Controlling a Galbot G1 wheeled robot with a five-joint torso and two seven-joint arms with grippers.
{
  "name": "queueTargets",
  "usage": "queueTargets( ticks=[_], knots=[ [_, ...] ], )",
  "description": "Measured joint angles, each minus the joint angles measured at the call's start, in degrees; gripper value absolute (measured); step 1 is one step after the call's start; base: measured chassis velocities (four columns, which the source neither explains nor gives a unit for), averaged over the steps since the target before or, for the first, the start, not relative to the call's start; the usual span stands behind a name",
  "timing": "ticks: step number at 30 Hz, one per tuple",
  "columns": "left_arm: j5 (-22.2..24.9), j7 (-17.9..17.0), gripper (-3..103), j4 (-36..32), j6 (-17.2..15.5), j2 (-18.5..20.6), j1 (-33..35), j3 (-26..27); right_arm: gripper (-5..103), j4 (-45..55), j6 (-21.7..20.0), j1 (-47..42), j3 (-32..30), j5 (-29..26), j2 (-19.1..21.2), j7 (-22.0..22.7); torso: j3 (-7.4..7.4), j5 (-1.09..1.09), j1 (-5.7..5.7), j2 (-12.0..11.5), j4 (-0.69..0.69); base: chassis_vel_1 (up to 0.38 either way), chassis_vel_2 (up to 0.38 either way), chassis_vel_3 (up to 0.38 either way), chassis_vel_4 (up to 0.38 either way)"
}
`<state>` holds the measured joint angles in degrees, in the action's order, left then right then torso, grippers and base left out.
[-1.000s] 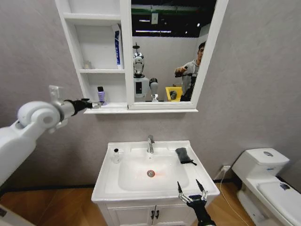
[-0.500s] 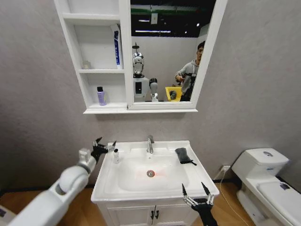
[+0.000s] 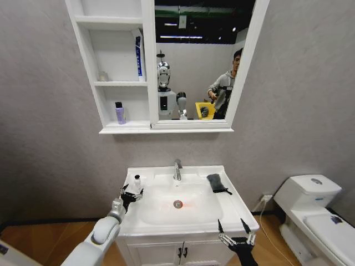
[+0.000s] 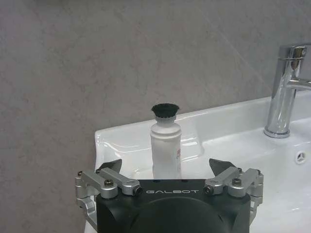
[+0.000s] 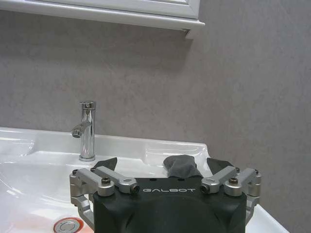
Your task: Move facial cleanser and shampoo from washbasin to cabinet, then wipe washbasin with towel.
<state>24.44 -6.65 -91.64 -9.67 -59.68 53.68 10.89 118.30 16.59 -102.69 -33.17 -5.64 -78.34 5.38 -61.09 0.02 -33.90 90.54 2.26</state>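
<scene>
Now your left tool (image 3: 131, 193) is coming down from the cabinet (image 3: 111, 66), where the little purple bottle (image 3: 119, 113) is sitting on the bottom shelf, and it is hanging just in front of the small white bottle (image 4: 165, 145) at the back left corner of the washbasin (image 3: 233, 213), with its fingers spread apart and not touching the bottle yet. So you are finishing one bottle and lining up for the next. Your right tool (image 3: 237, 234) is waiting with fingers apart by the front right edge, while the towel (image 3: 216, 183) is lying near the faucet (image 3: 177, 169).
</scene>
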Motion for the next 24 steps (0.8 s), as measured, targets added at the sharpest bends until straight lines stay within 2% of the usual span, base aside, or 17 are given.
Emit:
queueTargets(
  ticks=[2, 15, 17, 20, 21, 23, 24],
  knots=[
    [0.45, 0.10, 98, 1.92, -0.06, -0.59, -1.22, -0.12, 100, -0.08, 0.17, -0.26, -0.08, -0.29, 0.24, -0.04, 0.00, -0.02, 0.00, 0.00, 0.02, 0.000, 0.000, 0.000, 0.000],
    [0.45, 1.94, 96, 6.91, 0.11, -2.63, -4.73, -0.67, 100, -1.37, 0.79, -0.27, -0.30, -0.20, 0.69, -0.23, 0.00, -0.02, 0.00, 0.00, 0.02, 0.000, 0.000, 0.000, 0.000],
    [0.38, 2.43, 93, 7.40, 0.17, -2.75, -4.95, -0.70, 100, -1.49, 0.79, -0.18, -0.34, -0.20, 0.71, -0.25, 0.00, -0.01, 0.00, 0.00, 0.01, 0.000, 0.000, 0.000, 0.000],
    [0.71, 3.37, 78, 8.11, 0.37, -2.93, -5.33, -0.69, 100, -1.51, 0.79, -0.09, -0.37, -0.18, 0.71, -0.27, 0.00, -0.01, 0.00, 0.00, 0.01, 0.000, 0.000, 0.000, 0.000],
    [0.71, 3.37, 78, 8.11, 0.37, -2.93, -5.33, -0.69, 100, -1.51, 0.79, -0.09, -0.37, -0.18, 0.71, -0.27, 0.00, -0.01, 0.00, 0.00, 0.01, 0.000, 0.000, 0.000, 0.000],
    [0.70, 3.81, 67, 8.60, 0.42, -3.02, -5.61, -0.85, 100, -1.51, 0.79, -0.06, -0.37, -0.14, 0.68, -0.35, 0.00, -0.01, 0.00, 0.00, 0.01, 0.000, 0.000, 0.000, 0.000],
    [0.70, 3.81, 67, 8.60, 0.42, -3.02, -5.61, -0.85, 100, -1.51, 0.79, -0.06, -0.37, -0.14, 0.68, -0.35, 0.00, -0.01, 0.00, 0.00, 0.01, 0.000, 0.000, 0.000, 0.000]
  ],
)
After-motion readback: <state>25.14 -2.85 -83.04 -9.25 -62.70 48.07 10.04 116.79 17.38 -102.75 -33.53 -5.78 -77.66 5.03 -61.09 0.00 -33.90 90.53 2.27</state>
